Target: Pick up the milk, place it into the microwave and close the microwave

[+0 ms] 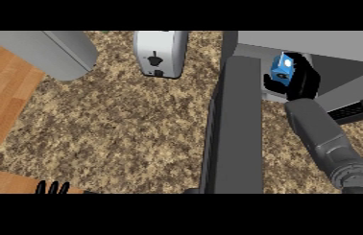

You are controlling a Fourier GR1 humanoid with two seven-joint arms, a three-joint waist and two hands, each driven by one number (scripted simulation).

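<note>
Speckled granite table: right hand, fingers curled round the upright milk carton, sits inside the microwave mouth, its door open just left.

open microwave door walls off the bare counter.

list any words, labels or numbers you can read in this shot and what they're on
No text can be read anywhere.
Milk carton, held by the right hand at the microwave: a dark mark on its blue side, too blurred to read.
Toaster: dark controls, no legible lettering.
</note>
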